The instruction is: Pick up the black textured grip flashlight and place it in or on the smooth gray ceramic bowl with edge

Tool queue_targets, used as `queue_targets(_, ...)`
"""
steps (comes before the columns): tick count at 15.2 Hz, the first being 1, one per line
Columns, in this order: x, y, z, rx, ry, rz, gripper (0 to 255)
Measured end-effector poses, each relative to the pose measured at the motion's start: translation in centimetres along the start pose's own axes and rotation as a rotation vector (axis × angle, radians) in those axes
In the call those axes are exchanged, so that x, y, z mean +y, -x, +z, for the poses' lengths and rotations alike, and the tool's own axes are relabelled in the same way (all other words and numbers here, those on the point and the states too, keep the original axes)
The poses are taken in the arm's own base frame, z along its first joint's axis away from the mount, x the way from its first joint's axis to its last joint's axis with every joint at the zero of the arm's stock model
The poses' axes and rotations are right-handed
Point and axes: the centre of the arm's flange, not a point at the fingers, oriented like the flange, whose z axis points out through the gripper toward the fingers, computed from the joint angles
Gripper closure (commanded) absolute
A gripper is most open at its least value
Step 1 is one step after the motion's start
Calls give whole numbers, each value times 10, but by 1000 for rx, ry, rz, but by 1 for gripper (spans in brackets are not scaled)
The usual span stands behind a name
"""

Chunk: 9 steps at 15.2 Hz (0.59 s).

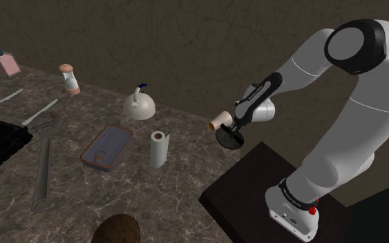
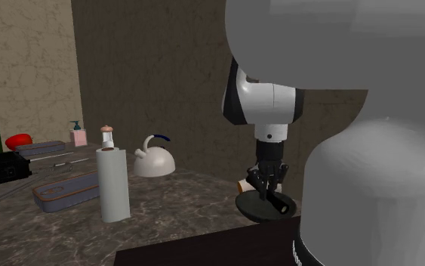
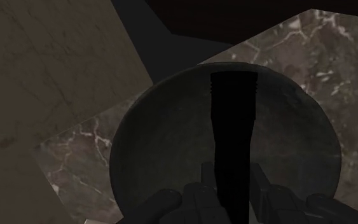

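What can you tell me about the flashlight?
The flashlight is plain black, a slim tube widening to a ribbed end. The gripper is shut on it, holding it over the hollow of the dark round bowl. Whether it touches the bowl I cannot tell.

- The shoulder view looks down from beside the dark box stand (image 1: 255, 186), across the brown marbled stone surface (image 1: 151, 207).
- The second exterior view sits low, close behind the white arm (image 2: 267, 102); both share the white paper towel roll (image 2: 114, 185) and white domed kettle (image 2: 154, 160).
- The wrist view looks straight down, close above the dark round bowl (image 3: 165, 146).
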Motion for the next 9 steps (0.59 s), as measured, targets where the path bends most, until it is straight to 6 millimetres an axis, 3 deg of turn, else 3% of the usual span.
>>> queue_targets(3,0,1,16,0,0,0,255)
queue_targets(9,0,-1,18,4,2,0,255)
